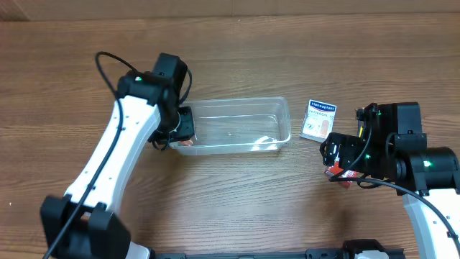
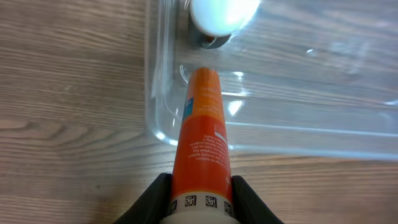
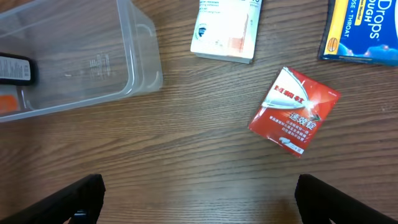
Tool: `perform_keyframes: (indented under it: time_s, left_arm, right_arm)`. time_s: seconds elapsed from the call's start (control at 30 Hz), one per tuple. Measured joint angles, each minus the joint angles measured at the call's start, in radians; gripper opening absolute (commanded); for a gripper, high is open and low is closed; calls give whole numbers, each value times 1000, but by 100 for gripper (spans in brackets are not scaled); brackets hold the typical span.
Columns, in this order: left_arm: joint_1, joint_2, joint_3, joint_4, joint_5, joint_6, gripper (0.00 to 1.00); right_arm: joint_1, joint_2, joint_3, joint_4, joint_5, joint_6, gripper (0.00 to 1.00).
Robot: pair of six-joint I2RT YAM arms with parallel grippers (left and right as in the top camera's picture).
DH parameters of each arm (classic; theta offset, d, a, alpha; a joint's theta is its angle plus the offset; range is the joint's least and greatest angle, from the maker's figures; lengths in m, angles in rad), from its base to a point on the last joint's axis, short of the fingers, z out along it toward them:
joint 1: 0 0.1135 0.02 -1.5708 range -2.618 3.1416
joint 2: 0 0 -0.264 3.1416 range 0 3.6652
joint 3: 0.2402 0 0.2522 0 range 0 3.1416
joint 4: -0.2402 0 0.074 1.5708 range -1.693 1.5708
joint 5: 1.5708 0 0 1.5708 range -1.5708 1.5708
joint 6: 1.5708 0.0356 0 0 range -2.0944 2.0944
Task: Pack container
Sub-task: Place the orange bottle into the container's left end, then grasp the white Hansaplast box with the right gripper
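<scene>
The container [image 1: 277, 108] is a clear plastic tub on the wooden table; it also shows in the left wrist view [image 2: 298, 134] and the right wrist view [image 3: 134, 68]. My left gripper [image 2: 200, 196] is shut on an orange tube [image 2: 202, 134], whose tip reaches over the tub's front long wall. In the overhead view the left gripper [image 1: 181, 129] sits at the tub's left end. My right gripper [image 3: 198, 196] is open and empty above bare table, right of the tub. A red sachet [image 3: 294, 111] lies just beyond it.
A white and blue box [image 1: 318, 119] lies right of the tub, also seen in the right wrist view [image 3: 224, 28]. A blue throat-drops pack [image 3: 364, 31] lies at the far right. A red sachet edge [image 1: 338, 175] shows under the right arm.
</scene>
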Motion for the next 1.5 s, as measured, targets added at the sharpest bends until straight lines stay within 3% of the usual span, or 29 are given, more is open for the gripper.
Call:
perform_keyframes:
  time_s: [0.07, 0.1, 0.17, 0.23, 0.3, 0.47, 0.6, 0.63, 0.7, 0.87, 1.03, 1.23, 1.5]
  left_arm:
    - [0, 37, -2, 4, -1, 0, 13]
    - [0, 51, -2, 6, -2, 0, 25]
    - [0, 83, -2, 16, -5, 0, 33]
    - [0, 102, -2, 26, -9, -9, 50]
    - [0, 103, -2, 29, -11, -12, 55]
    - [0, 104, 16, -1, -11, -14, 57]
    - [0, 106, 197, -129, -21, -7, 61]
    - [0, 106, 264, -158, -31, -3, 63]
    - [0, 90, 369, -188, -57, 5, 76]
    - [31, -81, 417, -219, -118, 4, 85]
    - [153, -211, 428, -255, -141, 4, 89]
    - [177, -207, 396, -251, -147, 4, 90]
    - [177, -191, 346, -218, -147, 4, 90]
  right_arm:
    - [0, 0, 0, 0, 0, 0, 100]
    - [0, 0, 0, -1, 0, 0, 100]
    - [0, 0, 0, -2, 0, 0, 100]
    - [0, 0, 0, -2, 0, 0, 100]
    - [0, 0, 0, -3, 0, 0, 100]
    - [0, 0, 0, -5, 0, 0, 100]
    - [0, 0, 0, -21, 0, 0, 100]
    - [0, 0, 0, -18, 1, 0, 100]
    - [0, 0, 0, 11, 3, 2, 100]
    - [0, 61, 131, 112, 77, 39, 100]
    - [0, 377, 346, 137, 132, 44, 100]
    - [1, 764, 360, 158, 146, 45, 100]
    - [1, 895, 360, 179, 146, 45, 100]
